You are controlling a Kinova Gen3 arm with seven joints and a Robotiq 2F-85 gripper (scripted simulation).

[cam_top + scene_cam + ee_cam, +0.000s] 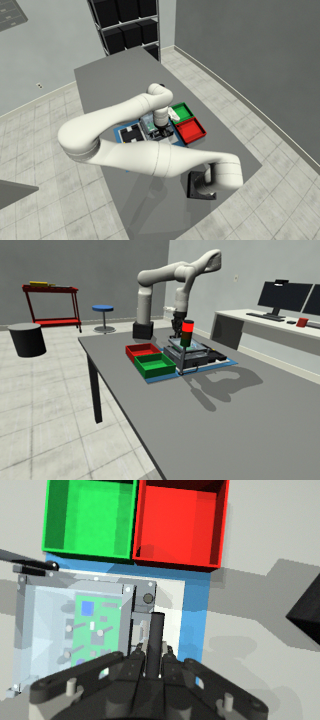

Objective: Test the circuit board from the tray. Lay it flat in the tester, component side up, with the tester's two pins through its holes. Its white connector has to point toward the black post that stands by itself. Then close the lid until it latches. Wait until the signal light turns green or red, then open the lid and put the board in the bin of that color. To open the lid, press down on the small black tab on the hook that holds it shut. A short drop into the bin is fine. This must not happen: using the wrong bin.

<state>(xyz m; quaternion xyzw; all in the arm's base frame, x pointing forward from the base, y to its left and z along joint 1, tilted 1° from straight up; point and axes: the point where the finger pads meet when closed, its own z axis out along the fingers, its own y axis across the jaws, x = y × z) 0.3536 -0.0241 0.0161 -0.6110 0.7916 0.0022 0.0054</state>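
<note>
The tester (187, 354) stands on the blue mat, and its clear lid (70, 630) lies over the green circuit board (97, 630). The board lies flat, component side up. My gripper (154, 647) is at the lid's edge on the arm-base side and is shut on a black bar (155, 637), the lid's handle. It also shows in the top and exterior views (164, 133) (177, 330), coming down from above. The signal light (187, 326) on its pole shows red at the top. The hook and its tab are not clearly visible.
The green bin (90, 517) and the red bin (180, 522) stand side by side just beyond the tester. The black tray (131, 134) lies on the tester's other side. The arm's base (201, 188) is at the table's near edge.
</note>
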